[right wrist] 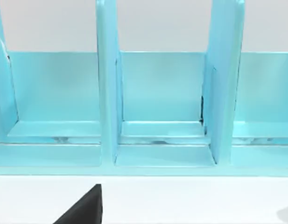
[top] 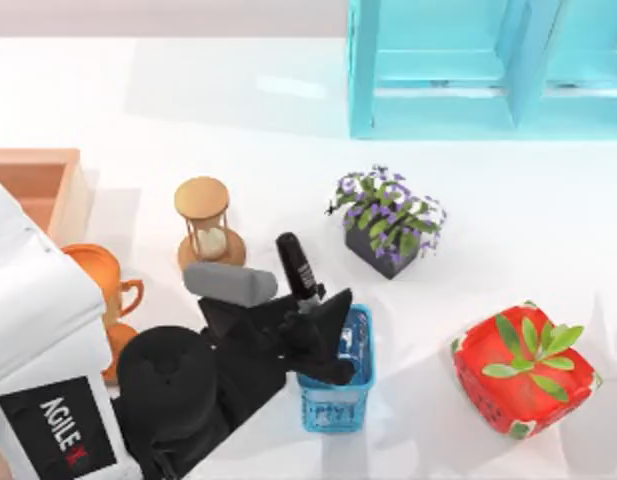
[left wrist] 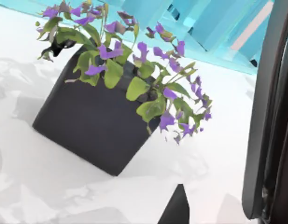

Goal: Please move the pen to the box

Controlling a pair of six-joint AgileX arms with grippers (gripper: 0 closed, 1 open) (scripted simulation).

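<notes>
Pinching 1 pen (top: 296,265) above the blue mesh holder (top: 338,398), left claw (top: 313,305); box (top: 38,185) far left.

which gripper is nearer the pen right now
Left. The left gripper is right at the pen, closed on its barrel above the blue mesh holder. The right gripper is far away, facing the turquoise shelf.

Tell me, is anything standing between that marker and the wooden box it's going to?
Yes. The left hand grips the pen above the blue mesh holder. Toward the box at the table's left stand the hourglass and the orange trophy.
</notes>
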